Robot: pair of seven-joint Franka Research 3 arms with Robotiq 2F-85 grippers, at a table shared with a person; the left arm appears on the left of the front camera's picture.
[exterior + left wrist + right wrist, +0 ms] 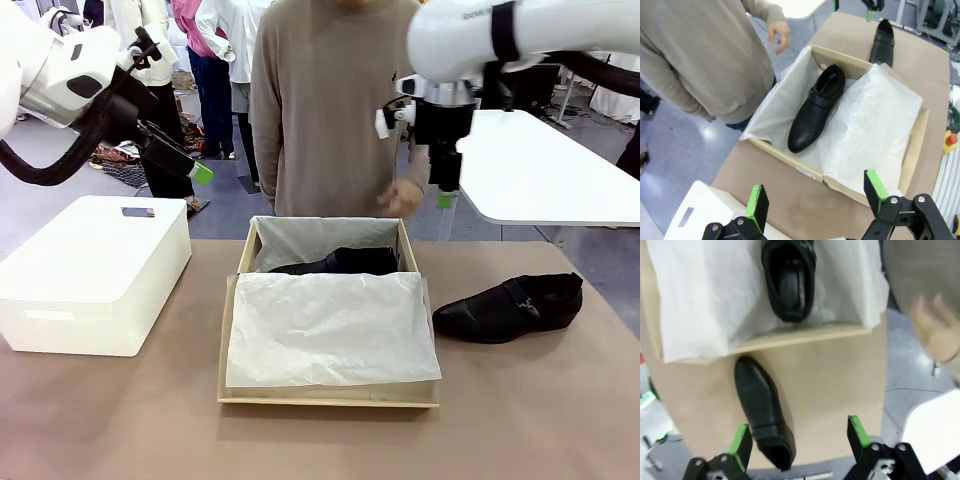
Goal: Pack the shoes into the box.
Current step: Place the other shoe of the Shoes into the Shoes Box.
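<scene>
A grey floor [30, 205] lies beyond the brown table [120, 420], with a white table [540, 170] at right.

From the front, the shoe [340, 262] lying in the box [325, 398] is mostly hidden behind the near fold of tissue paper [330, 325]. Only its upper edge shows against the far wall, and in the right wrist view the picture's top edge cuts off its toe. The person's hand [935, 327] at the far side is blurred in that view, and the pale label [138, 211] on the white plastic box [90, 270] at the left is too small to read.
</scene>
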